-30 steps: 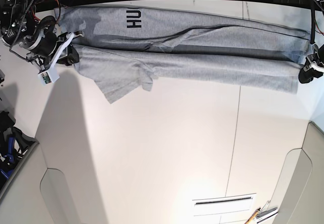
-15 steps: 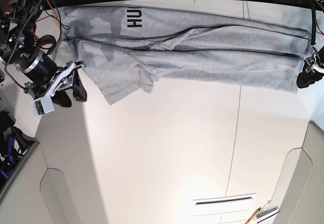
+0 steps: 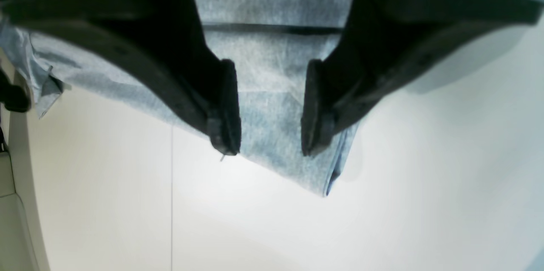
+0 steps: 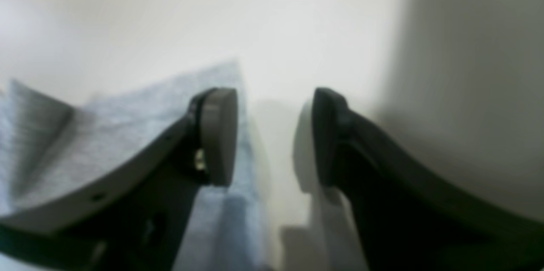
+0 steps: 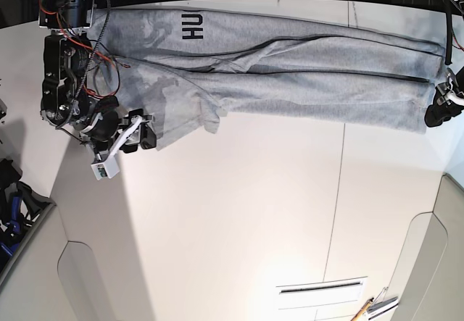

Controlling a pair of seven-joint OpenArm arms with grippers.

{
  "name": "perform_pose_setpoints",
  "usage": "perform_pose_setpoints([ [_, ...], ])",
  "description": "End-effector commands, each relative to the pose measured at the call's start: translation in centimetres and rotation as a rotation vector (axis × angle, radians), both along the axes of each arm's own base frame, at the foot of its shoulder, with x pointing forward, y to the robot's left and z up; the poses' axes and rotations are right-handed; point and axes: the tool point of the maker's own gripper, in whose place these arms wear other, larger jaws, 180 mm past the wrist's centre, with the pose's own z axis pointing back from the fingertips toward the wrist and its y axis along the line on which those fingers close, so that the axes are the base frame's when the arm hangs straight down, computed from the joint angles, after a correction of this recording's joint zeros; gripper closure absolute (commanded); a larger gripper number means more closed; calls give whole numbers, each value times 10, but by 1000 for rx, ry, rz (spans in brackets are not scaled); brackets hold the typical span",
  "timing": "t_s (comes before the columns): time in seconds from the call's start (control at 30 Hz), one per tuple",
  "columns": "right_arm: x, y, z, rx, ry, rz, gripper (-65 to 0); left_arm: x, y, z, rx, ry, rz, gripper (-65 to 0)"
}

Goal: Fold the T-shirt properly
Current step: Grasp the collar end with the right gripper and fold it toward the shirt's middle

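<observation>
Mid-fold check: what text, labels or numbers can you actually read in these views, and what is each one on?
"HU": black block capitals on the T-shirt, near its upper left in the base view, turned sideways; any further letters are hidden in the fold.
Wrist views: no text visible.
Small white tag on the right gripper: too small to read.

T-shirt (image 5: 290,82): 1 | table (image 5: 239,212): 1 | pens at edge (image 5: 373,308): maybe 2

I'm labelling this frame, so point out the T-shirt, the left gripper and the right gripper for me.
T-shirt (image 5: 304,82): base view, on its grey middle.
Left gripper (image 3: 270,107): left wrist view, midway between its open fingertips.
Right gripper (image 4: 275,137): right wrist view, midway between its open fingertips.
</observation>
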Motion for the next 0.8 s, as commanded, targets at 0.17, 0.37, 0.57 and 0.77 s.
perform_pose_setpoints([
  [0.17, -9, 21, -7, -7, 53, 105, 0, 9, 6, 20, 29, -61, -13, -271],
  [0.37, -5, 33, 17, 29, 1, 130, 0, 9, 6, 20, 29, -61, -13, -271],
  [0.57, -27, 67, 74, 50, -140, 211, 0, 9, 6, 20, 30, -61, -13, -271],
  [0.77, -88, 108, 107, 163, -179, 246, 0, 9, 6, 20, 29, -61, -13, -271],
])
